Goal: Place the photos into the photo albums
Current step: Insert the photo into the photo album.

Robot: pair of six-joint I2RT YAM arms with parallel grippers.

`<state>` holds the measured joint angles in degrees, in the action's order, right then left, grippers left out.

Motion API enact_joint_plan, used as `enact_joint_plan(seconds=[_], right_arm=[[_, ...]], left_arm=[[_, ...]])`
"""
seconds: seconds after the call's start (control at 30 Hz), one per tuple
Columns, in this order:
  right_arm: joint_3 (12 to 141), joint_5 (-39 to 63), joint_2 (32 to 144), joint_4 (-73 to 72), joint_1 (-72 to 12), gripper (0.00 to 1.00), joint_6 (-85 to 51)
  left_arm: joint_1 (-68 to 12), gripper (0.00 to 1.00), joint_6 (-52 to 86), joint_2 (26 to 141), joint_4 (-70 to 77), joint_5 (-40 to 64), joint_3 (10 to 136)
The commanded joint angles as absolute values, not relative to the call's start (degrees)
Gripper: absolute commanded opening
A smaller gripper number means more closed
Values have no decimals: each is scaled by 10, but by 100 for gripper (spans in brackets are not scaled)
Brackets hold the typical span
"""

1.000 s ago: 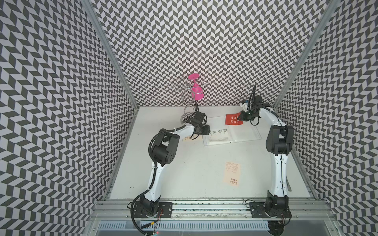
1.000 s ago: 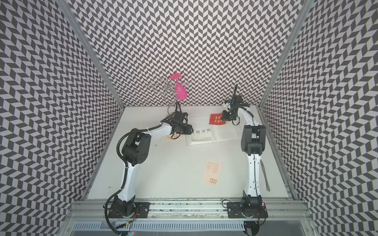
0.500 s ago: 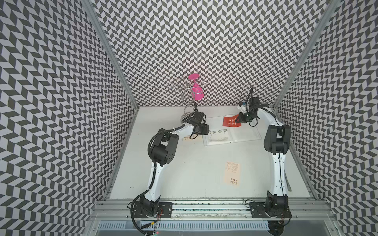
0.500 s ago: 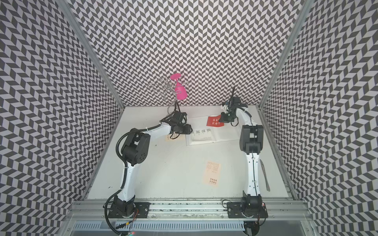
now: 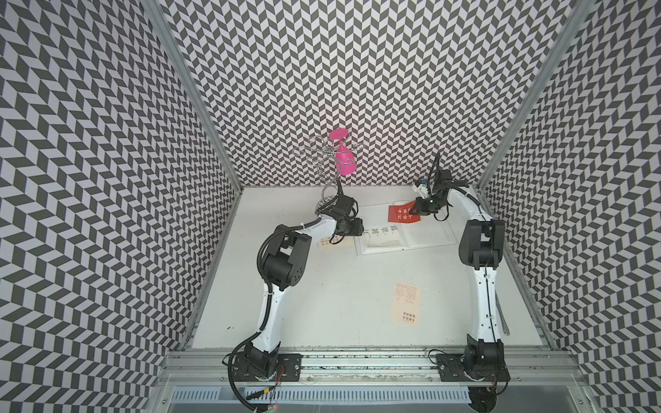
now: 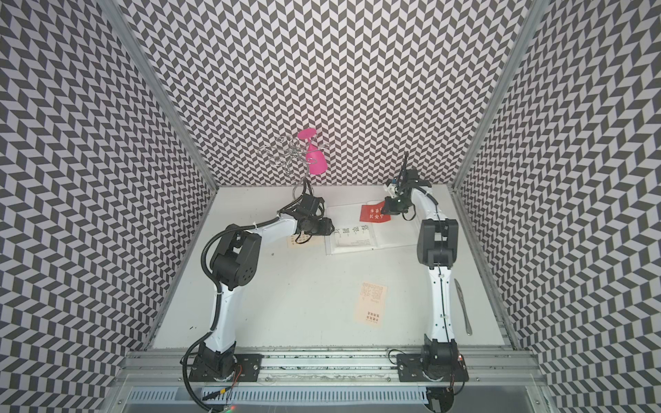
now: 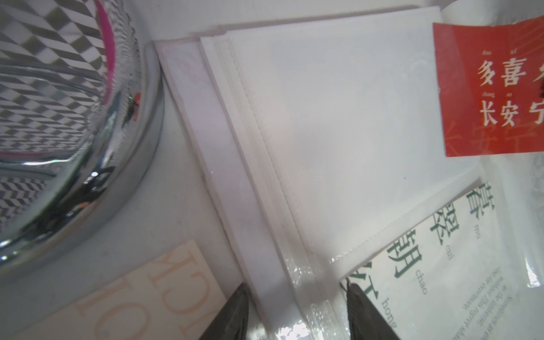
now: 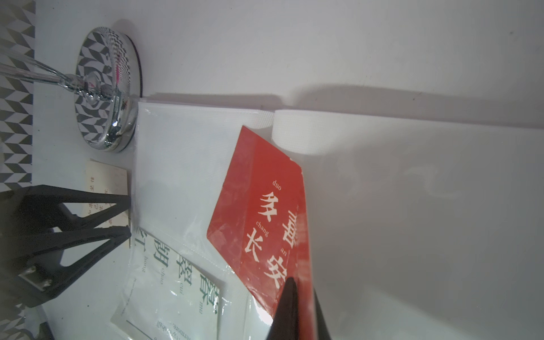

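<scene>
The photo album (image 5: 425,234) (image 6: 397,234) lies open at the back of the table, its pages clear sleeves. A white photo with green characters (image 5: 381,236) (image 7: 441,250) (image 8: 176,282) sits in a sleeve of its left page. My right gripper (image 5: 415,209) (image 8: 303,309) is shut on a red photo (image 5: 402,214) (image 7: 488,88) (image 8: 259,212), held slanted over the album's far middle. My left gripper (image 5: 357,227) (image 7: 298,312) stands open astride the album's left edge. One finger is over a cream photo (image 5: 325,244) (image 7: 147,294), the other on the sleeve.
A chrome wire stand (image 5: 323,205) (image 7: 88,147) (image 8: 109,88) carrying a pink glass (image 5: 344,162) stands just behind the album's left corner. A peach photo (image 5: 406,304) (image 6: 372,304) lies alone toward the front right. A thin metal utensil (image 6: 463,311) lies along the right wall.
My right gripper has moved left and lower with the red photo, bringing it further over the album page. The left arm has stayed where it was.
</scene>
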<state>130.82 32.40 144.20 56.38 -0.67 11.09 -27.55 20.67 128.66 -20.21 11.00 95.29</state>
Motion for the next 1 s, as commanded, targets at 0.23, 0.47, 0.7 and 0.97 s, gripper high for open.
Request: enact_joint_plan(seconds=[0.23,0.47,0.7,0.97], right_arm=[[1242,311,1379,422,-17,32,44],[1231,239,1354,411,-12,40,20],[1227,254,1359,418,-9,36,16],[1225,266,1375,407,-7,17,14]], left_arm=[[-273,55,217,1278,-229,113,941],[-278,55,217,1276,-228,112,940],[-279,55,217,1276,-228,113,941],[-280,55,216,1275,-229,112,941]])
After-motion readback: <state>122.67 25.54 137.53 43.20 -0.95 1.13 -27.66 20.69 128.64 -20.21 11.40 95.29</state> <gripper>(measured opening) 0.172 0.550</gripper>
